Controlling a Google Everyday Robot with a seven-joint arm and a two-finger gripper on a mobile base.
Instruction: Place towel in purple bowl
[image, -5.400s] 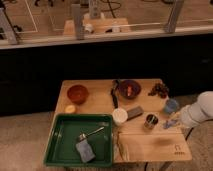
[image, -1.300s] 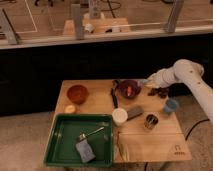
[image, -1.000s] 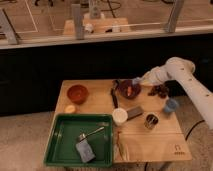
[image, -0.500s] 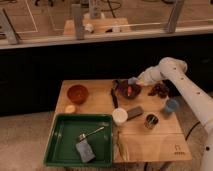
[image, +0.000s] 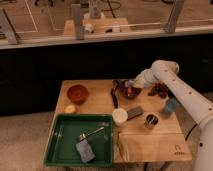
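Landmark = purple bowl (image: 128, 90), sitting at the back-centre of the wooden table (image: 160, 145). Gripper (image: 130, 84) is right over the bowl's rim, w/ the white arm (image: 172, 82) reaching in from the right. Towel (image: 130, 83): only a small pale grey-blue bit shows at the gripper tip, just above the bowl; can't tell whether it touches the bowl.

Left of the bowl, well apart: orange-brown bowl (image: 77, 93), w/ a small yellowish item (image: 70, 108) in front of it. Just left of the bowl lies a dark utensil (image: 114, 95). In front of the bowl: white cup (image: 119, 116) beside a grey flat block (image: 134, 112), then a small metal can (image: 150, 120). Right of the bowl: dark brown clump (image: 160, 90) and light blue cup (image: 171, 106). Front-left of the bowl: green tray (image: 55, 150) holding a blue-grey pad (image: 85, 151) and a metal spoon (image: 91, 133).
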